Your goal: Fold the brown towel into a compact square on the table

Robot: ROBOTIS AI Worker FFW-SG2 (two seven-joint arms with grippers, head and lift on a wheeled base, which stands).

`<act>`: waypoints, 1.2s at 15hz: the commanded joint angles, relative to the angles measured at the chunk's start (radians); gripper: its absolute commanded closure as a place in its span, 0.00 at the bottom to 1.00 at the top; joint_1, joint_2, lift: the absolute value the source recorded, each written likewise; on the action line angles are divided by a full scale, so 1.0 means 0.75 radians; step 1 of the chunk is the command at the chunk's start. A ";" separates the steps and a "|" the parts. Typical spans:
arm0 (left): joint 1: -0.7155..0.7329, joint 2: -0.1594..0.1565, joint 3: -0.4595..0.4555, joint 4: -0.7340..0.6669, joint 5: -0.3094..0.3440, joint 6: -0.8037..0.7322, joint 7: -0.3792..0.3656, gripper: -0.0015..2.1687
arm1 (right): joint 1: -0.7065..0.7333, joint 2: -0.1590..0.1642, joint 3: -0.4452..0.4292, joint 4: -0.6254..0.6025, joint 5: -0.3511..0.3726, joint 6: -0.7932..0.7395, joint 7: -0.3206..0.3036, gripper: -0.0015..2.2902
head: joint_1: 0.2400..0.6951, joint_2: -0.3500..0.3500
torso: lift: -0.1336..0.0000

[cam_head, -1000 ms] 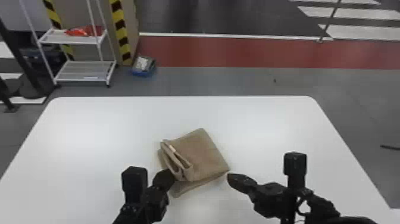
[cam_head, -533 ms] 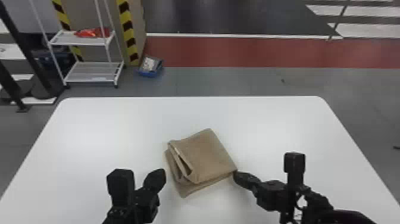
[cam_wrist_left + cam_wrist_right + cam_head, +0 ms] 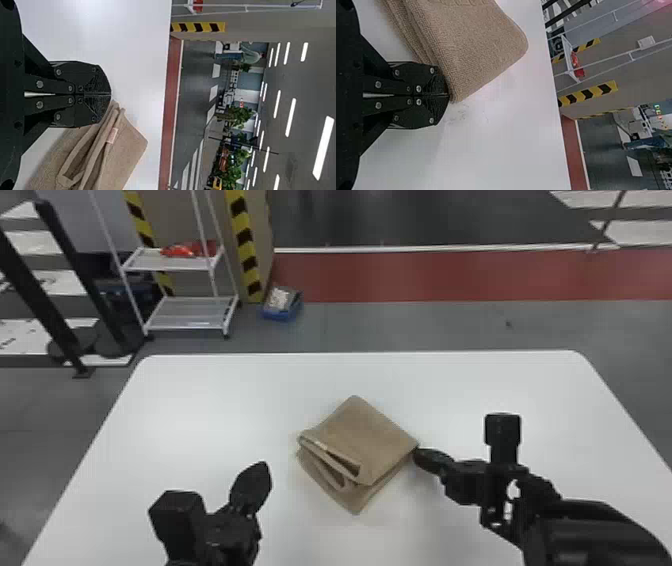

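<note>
The brown towel (image 3: 369,437) lies folded in a compact, roughly square bundle on the white table, turned cornerwise, with loose layered folds on its left side. To its left stands my left gripper (image 3: 251,485), apart from the cloth. My right gripper (image 3: 424,456) is at the towel's right corner. In the left wrist view my left gripper (image 3: 110,94) is shut with nothing between its fingers, and the towel (image 3: 126,152) with a small pale tag lies beyond it. In the right wrist view my right gripper (image 3: 448,95) is shut, its tips against the corner of the towel (image 3: 474,43).
The white table (image 3: 210,390) extends around the towel on all sides. Beyond its far edge, on the floor, are a white rack (image 3: 192,312) and a blue box (image 3: 282,305).
My left gripper has drawn back to the left, away from the towel's folded side. My right gripper has come up to the towel's right corner. The head view has shifted slightly.
</note>
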 commanded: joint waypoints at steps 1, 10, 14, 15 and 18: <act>0.030 -0.003 0.003 -0.013 -0.012 -0.028 0.002 0.91 | -0.139 0.012 0.043 0.169 0.012 -0.060 -0.029 0.93 | 1.00 0.59 | 0.58; -0.231 0.059 -0.156 0.165 -0.010 0.070 -0.067 0.91 | -0.201 0.042 -0.034 0.235 0.047 -0.051 -0.091 0.93 | 1.00 0.58 | 0.58; -0.248 0.070 -0.160 0.190 0.008 0.082 -0.090 0.91 | -0.131 0.042 -0.049 0.155 0.035 -0.125 -0.105 0.93 | 1.00 0.45 | 0.58; -0.252 0.070 -0.160 0.190 0.014 0.078 -0.090 0.91 | -0.090 0.042 -0.051 0.106 0.025 -0.154 -0.099 0.93 | 1.00 0.44 | 0.58; -0.256 0.070 -0.166 0.186 0.016 0.062 -0.082 0.91 | -0.043 0.042 -0.057 0.055 0.006 -0.141 -0.031 0.93 | 1.00 0.44 | 0.58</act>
